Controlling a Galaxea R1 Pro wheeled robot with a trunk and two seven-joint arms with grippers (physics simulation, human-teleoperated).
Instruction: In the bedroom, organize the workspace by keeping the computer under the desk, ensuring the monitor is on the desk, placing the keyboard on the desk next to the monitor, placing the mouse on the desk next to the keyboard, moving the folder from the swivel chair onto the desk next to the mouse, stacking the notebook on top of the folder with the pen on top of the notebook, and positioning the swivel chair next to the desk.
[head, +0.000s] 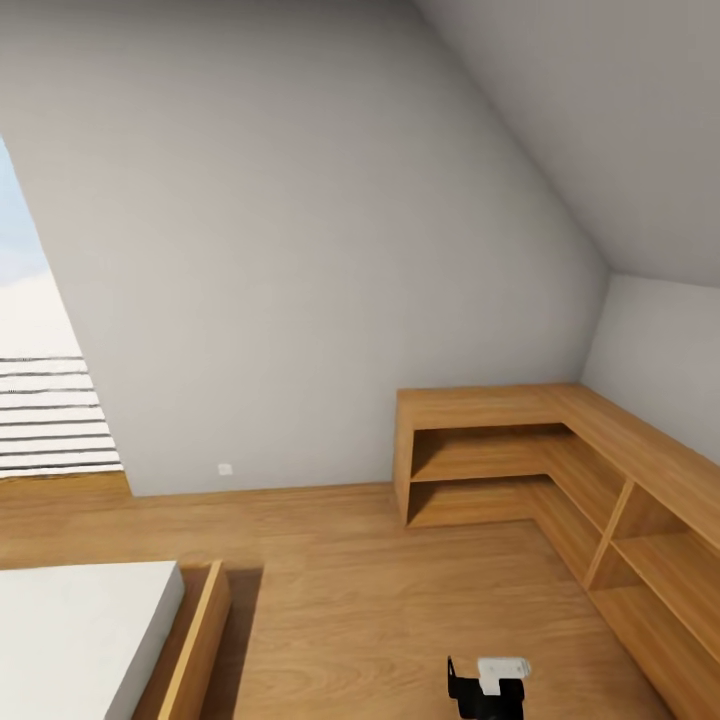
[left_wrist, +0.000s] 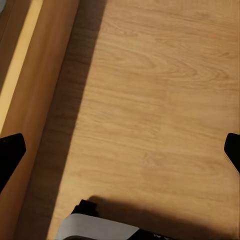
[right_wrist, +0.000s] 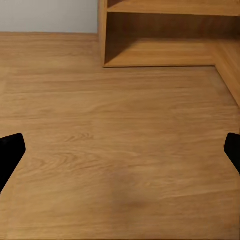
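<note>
Closest in, at the lower edge of the head view, a black and white part of the robot (head: 488, 685) pokes up over the light-wood floor (head: 350, 590); which piece of the machine it is I cannot tell. In the left wrist view the left gripper (left_wrist: 120, 150) hangs over bare floor planks with its 2 black fingertips (left_wrist: 11, 150) at opposite edges of the picture, so the jaws stand wide apart with nothing between them. A wooden bed frame (left_wrist: 30, 100) runs beside that gripper and throws a dark shadow strip onto the floor. The right gripper (right_wrist: 120, 152) looks much the same in the right wrist view: 2 black fingertips (right_wrist: 10, 150) far apart, jaws spread and empty, over plain wood grain. To the left in the head view sits the corner of the bed, a white mattress (head: 80, 630) in its wooden frame. Farther off on the right, a low light-wood cabinet (head: 560, 470) wraps the room's corner in an L, its open shelves bare; the right wrist view faces the near end of it (right_wrist: 165, 35). Behind all this rises the sloped grey wall (head: 300, 250) of the bedroom, with a small white socket (head: 225, 468) low down near the skirting. At the far left edge a bright opening (head: 40, 380) shows pale sky and dark horizontal bars.
</note>
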